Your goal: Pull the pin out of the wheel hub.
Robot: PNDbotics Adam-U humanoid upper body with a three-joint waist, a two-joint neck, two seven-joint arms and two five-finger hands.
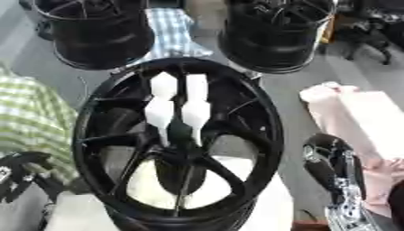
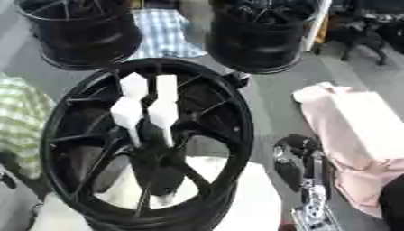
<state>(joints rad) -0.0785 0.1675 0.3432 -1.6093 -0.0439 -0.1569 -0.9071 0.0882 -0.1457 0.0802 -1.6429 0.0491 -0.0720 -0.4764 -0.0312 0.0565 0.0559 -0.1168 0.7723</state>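
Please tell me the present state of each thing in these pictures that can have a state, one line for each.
Wheel hub: lying flat, open face up.
White pins: four, standing in the hub's centre, not yet pulled.
Right hand: beside the hub, holding nothing.
Left hand: at lower left edge, fingers unclear.
Two far wheels: standing behind, untouched.

1. Grey floor (image 1: 296, 90) spreads beneath everything.
2. Two black wheel rims stand at the far edge, one left (image 1: 98, 34), one right (image 1: 276, 36).
3. Blue checked cloth (image 1: 173, 31) lies between them.
4. Pink cloth (image 2: 355, 131) lies right; green checked cloth (image 1: 31, 122) left.
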